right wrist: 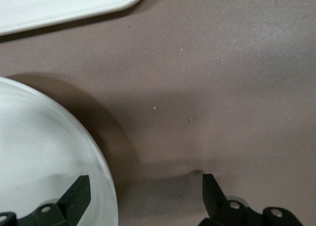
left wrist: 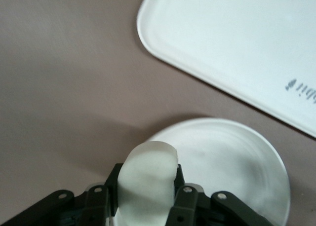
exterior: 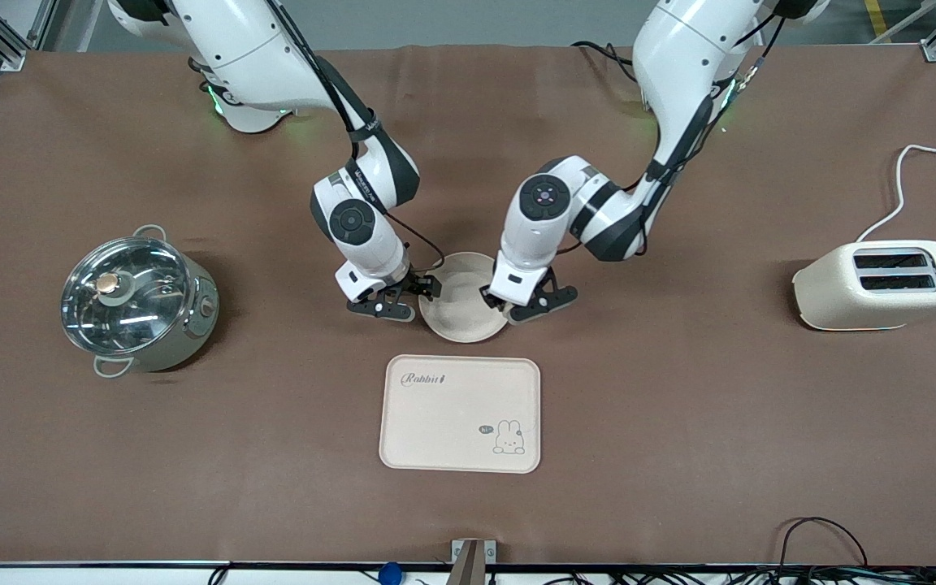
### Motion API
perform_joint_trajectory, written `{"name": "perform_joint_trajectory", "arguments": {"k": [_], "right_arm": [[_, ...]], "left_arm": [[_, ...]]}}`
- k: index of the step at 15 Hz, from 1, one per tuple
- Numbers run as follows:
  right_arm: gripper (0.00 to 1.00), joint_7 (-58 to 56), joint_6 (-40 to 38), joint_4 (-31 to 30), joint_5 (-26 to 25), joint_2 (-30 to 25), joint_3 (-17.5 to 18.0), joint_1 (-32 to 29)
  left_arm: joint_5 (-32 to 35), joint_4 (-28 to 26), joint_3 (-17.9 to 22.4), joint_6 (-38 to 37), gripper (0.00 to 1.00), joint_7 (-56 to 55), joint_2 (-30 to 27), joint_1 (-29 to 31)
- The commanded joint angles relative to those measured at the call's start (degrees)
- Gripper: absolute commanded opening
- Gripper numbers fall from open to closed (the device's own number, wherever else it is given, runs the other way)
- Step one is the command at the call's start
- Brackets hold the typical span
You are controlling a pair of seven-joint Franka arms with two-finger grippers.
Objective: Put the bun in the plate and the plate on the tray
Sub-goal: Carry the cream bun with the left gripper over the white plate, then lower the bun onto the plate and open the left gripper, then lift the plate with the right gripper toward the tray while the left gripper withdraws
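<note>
The round cream plate (exterior: 461, 313) lies on the table midway between the arms, just farther from the front camera than the Rabbit tray (exterior: 460, 414). My left gripper (exterior: 523, 304) is at the plate's rim toward the left arm's end. In the left wrist view it (left wrist: 146, 189) is shut on the pale bun (left wrist: 148, 171), held low over the plate's edge (left wrist: 232, 167), with the tray (left wrist: 237, 38) farther off. My right gripper (exterior: 405, 299) is open at the plate's other rim. Its fingers (right wrist: 76, 196) straddle the plate's rim (right wrist: 106, 186), and a tray corner (right wrist: 59, 4) shows too.
A steel pot with a glass lid (exterior: 139, 305) stands toward the right arm's end of the table. A cream toaster (exterior: 882, 286) with a white cable stands toward the left arm's end. Loose cables lie along the table's front edge.
</note>
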Motion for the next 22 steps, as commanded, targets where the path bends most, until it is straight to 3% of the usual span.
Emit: {"name": "perform_joint_trajectory", "arguments": {"k": [1,4,5,7,8,9,10,11,12,14,15,22], "right_arm": [[1.00,0.60,0.63,-0.26,0.75,-0.30,0.05,0.24],[1.00,0.60,0.72,-0.17,0.75,-0.12,0.05,0.33],[1.00,0.60,0.72,-0.17,0.75,-0.04,0.05,0.33],[0.96,0.60,0.72,-0.08,0.75,-0.03,0.05,0.33],[0.95,0.60,0.72,-0.08,0.75,-0.03,0.05,0.33],[0.88,0.60,0.72,-0.08,0.75,-0.03,0.05,0.33],[0.76,0.52,0.72,-0.08,0.75,-0.03,0.05,0.42],[0.53,0.52,0.81,0.01,0.75,-0.12,0.05,0.59],[0.36,0.60,0.81,0.18,0.75,-0.04,0.05,0.68],[0.10,1.39,0.64,0.18,0.75,-0.12,-0.04,0.68],[0.03,1.39,0.55,0.27,0.75,-0.12,0.05,0.59],[0.00,3.93,-0.33,0.18,0.75,-2.84,0.22,1.47]], "left_arm": [[0.52,5.96,0.45,-0.98,0.44,-5.34,4.96,-2.71],[0.61,7.47,0.45,-0.98,0.50,-7.46,6.38,-3.86],[0.61,7.38,0.45,-0.98,0.57,-7.55,6.47,-4.12],[0.52,7.20,0.54,-0.98,0.94,-7.64,6.56,-4.21],[0.52,7.29,0.54,-0.98,1.00,-7.55,6.39,-4.13],[0.52,7.46,0.54,-1.06,1.00,-7.55,6.21,-4.12],[0.61,7.47,0.72,-1.50,1.00,-7.55,5.69,-3.95],[1.30,7.81,0.81,-3.42,1.00,-7.38,4.90,-3.43],[1.49,8.77,1.24,-6.22,1.00,-6.77,2.98,-2.81],[1.49,12.10,1.25,-13.59,1.00,-4.84,-0.02,-0.19],[1.49,13.60,1.25,-17.46,1.00,-2.30,-1.60,1.57],[1.31,15.29,1.16,-31.10,1.00,21.77,-14.43,15.11]]}}
